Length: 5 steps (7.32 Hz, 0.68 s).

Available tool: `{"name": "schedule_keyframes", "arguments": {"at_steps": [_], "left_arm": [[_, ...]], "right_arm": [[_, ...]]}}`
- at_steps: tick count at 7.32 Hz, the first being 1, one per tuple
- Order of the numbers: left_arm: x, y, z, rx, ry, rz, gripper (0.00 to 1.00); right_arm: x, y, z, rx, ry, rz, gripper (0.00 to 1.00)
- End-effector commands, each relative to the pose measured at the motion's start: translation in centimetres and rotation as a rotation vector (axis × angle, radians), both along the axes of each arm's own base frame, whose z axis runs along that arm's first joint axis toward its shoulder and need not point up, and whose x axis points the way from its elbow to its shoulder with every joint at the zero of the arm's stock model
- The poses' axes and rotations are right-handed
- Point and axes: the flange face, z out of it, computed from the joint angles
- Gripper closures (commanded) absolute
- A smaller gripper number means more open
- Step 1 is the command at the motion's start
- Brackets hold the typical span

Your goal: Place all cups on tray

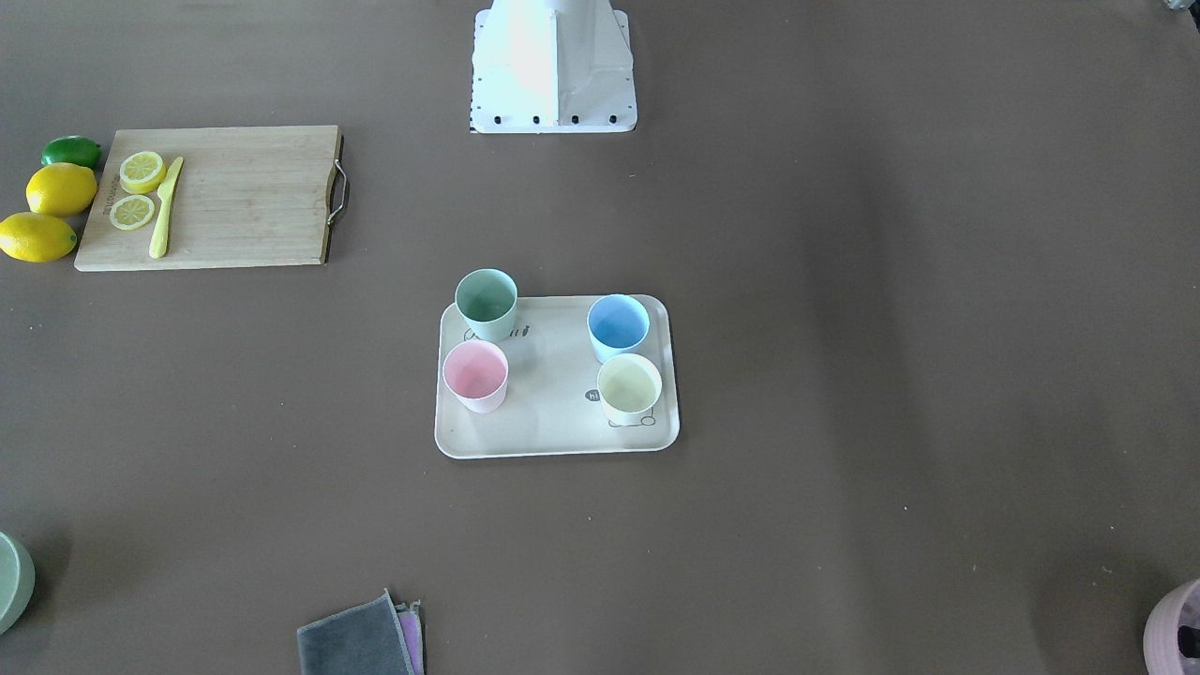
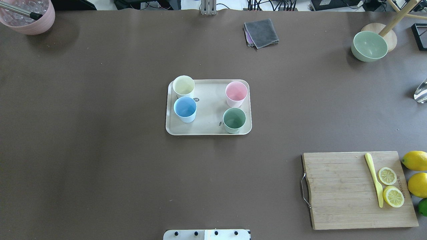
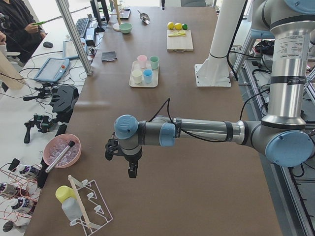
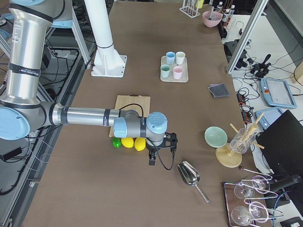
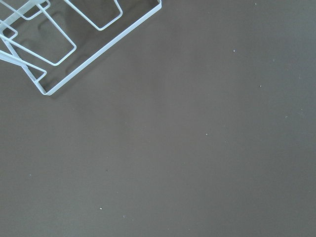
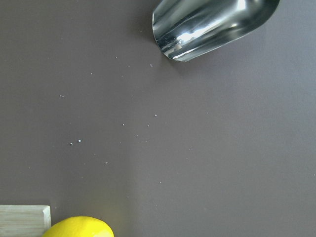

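The beige tray [image 2: 210, 106] lies mid-table, also in the front-facing view [image 1: 553, 417]. Four cups stand upright on it: cream-yellow [image 2: 183, 85], blue [image 2: 185, 108], pink [image 2: 236, 92] and sage green [image 2: 234, 119]. My left gripper [image 3: 130, 169] hangs over bare table at the table's left end, far from the tray. My right gripper [image 4: 152, 158] hangs at the right end, beside the lemons. Both show only in the side views, so I cannot tell whether they are open or shut. Nothing shows in either.
A wooden cutting board [image 2: 353, 190] carries lemon slices and a yellow knife, with lemons [image 2: 415, 160] beside it. A green bowl [image 2: 369, 46], a grey cloth [image 2: 261, 32] and a mauve pot [image 2: 30, 16] stand at the far edge. A metal scoop [image 6: 212, 24] and a wire rack [image 5: 64, 44] lie near the grippers.
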Motion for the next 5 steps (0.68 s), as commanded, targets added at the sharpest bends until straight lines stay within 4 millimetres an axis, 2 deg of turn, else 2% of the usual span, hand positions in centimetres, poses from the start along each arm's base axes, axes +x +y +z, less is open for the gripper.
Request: {"name": "schedule_keyframes", "arguments": {"at_steps": [1, 5], "left_arm": [[0.01, -0.09, -0.21, 0.005, 0.002, 0.000, 0.02], [0.01, -0.30, -0.35, 0.007, 0.002, 0.000, 0.02]], "right_arm": [[0.01, -0.10, -0.12, 0.002, -0.001, 0.002, 0.00], [0.14, 0.16, -0.14, -0.005, -0.021, 0.007, 0.00]]}}
